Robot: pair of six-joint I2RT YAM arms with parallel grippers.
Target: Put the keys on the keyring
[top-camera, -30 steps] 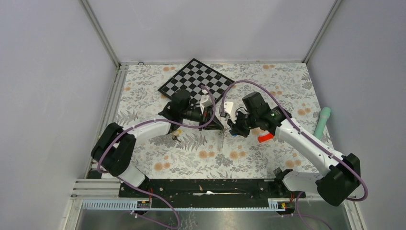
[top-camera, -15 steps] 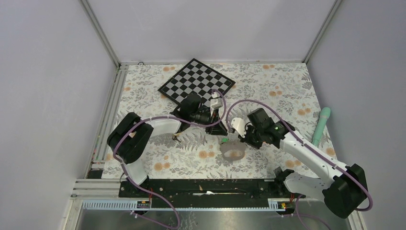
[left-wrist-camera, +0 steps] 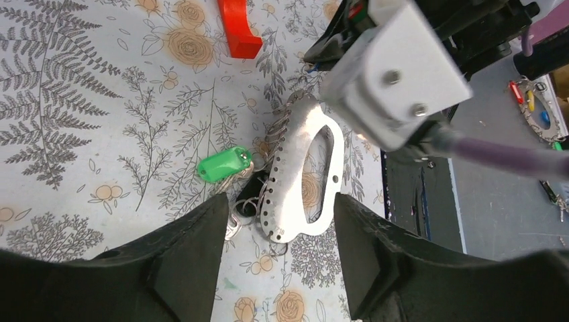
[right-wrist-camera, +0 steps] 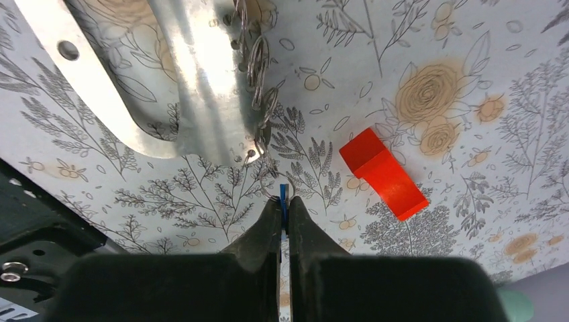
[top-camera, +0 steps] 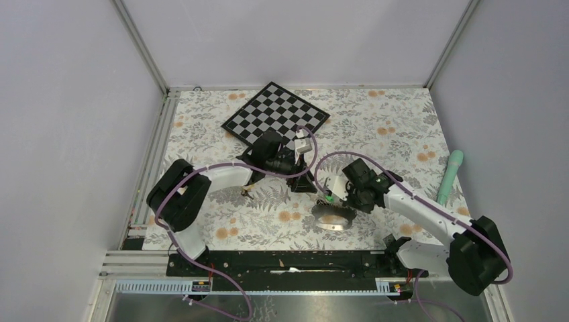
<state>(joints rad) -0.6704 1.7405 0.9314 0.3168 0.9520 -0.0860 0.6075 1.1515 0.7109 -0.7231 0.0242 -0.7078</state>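
The keyring [top-camera: 333, 216], a flat silver oval plate with a row of small holes and wire rings, sits low over the floral cloth near the table's front. It also fills the middle of the left wrist view [left-wrist-camera: 305, 181] and the top left of the right wrist view [right-wrist-camera: 188, 87]. A green-tagged key [left-wrist-camera: 225, 164] hangs off its rings. My right gripper [right-wrist-camera: 282, 201] is shut on a blue-tagged key [right-wrist-camera: 283, 194] whose wire ring links to the keyring's edge. My left gripper [left-wrist-camera: 278, 201] stands open above the keyring, touching nothing.
A red block [right-wrist-camera: 382, 173] lies on the cloth just right of the right gripper. A black-and-white chessboard [top-camera: 276, 114] sits at the back, and a teal cylinder [top-camera: 451, 176] lies by the right wall. A black rail [top-camera: 288, 261] runs along the front edge.
My left gripper has opened and let go of the keyring. The right arm swung down toward the front, bringing the blue-tagged key and the keyring from upright between the grippers down to the cloth.
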